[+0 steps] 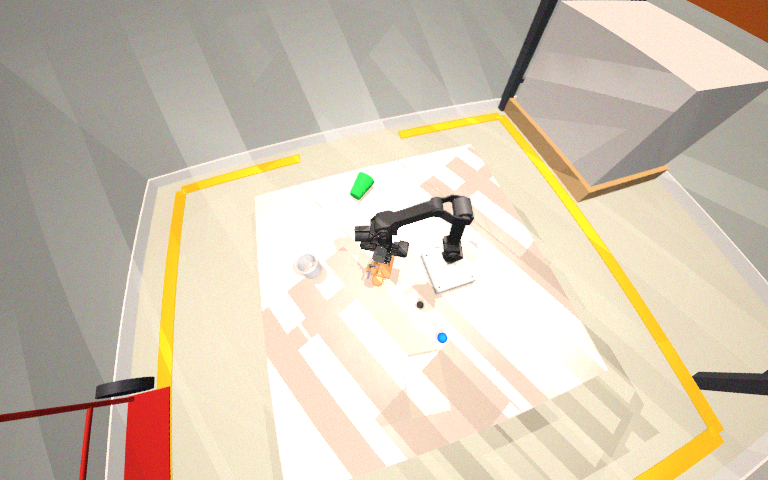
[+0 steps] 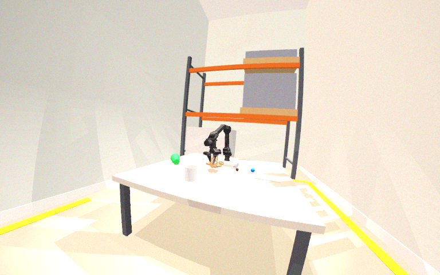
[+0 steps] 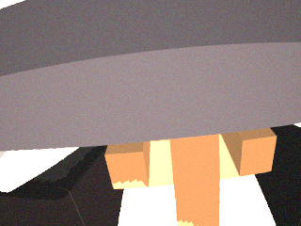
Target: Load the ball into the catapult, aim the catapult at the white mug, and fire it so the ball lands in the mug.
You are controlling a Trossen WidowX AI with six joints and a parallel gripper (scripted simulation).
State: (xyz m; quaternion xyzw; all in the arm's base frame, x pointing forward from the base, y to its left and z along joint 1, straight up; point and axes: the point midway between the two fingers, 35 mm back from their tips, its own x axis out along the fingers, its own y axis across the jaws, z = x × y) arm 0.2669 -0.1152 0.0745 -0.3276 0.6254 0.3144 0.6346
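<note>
The orange catapult stands on the white table, right of the white mug. My gripper is down on the catapult from above and shut on it. In the wrist view a grey surface fills the top, and the catapult's orange blocks and arm show just below it. The blue ball lies on the table well away from the catapult, toward the front right. A small black ball lies between the catapult and the blue ball.
A green cup lies on its side at the back of the table. The arm's white base plate sits right of the catapult. A shelf rack stands behind the table. A red cart is at the lower left.
</note>
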